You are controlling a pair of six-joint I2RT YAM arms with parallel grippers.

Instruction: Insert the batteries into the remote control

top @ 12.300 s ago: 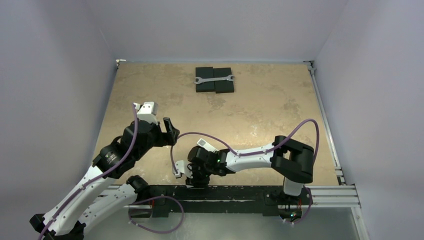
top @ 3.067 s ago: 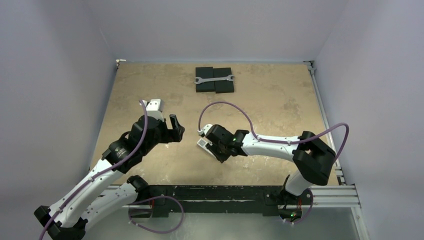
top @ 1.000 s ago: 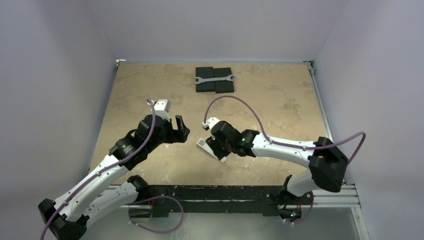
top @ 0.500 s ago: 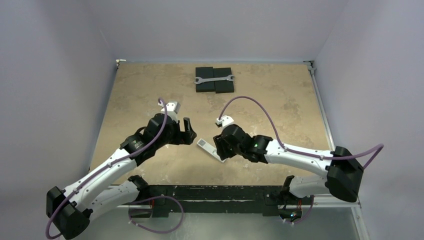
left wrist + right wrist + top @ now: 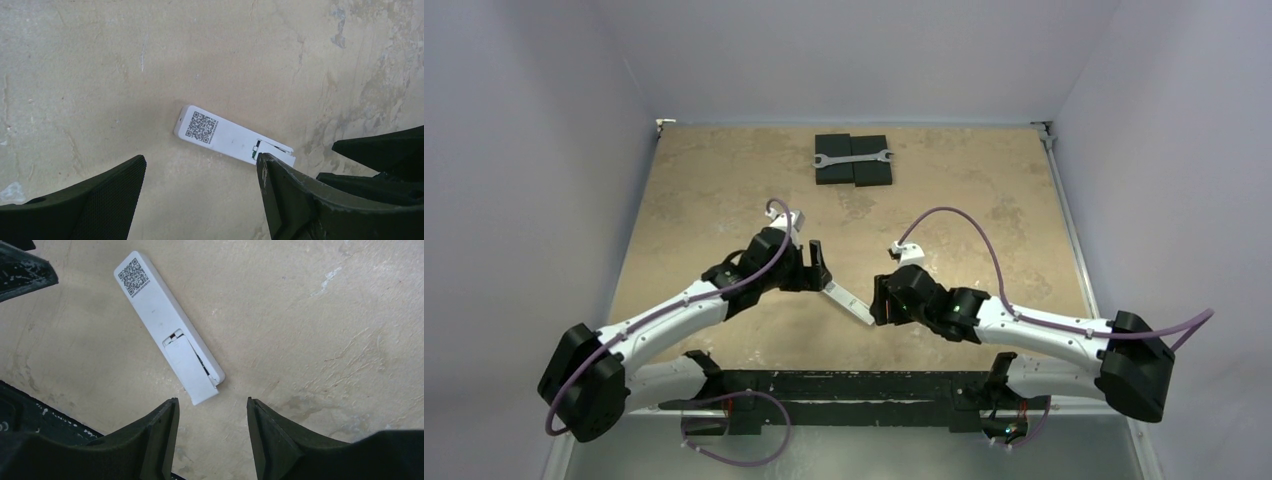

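Slim white rectangular remote control (image 5: pixel 155 305) lies face down on the tan table (image 5: pixel 724 180) between left gripper (image 5: pixel 200 165) and right gripper (image 5: pixel 210 407), both spread and empty; its flat white cover (image 5: pixel 192 372) sits askew; a nudge could dislodge it or skid the remote.

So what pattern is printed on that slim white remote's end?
A black-and-white QR code on the remote, clearest in the right wrist view.

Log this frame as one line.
remote: face down on table, free | cover: askew, not seated | left gripper: open, over remote | right gripper: open, over cover | batteries: cannot tell
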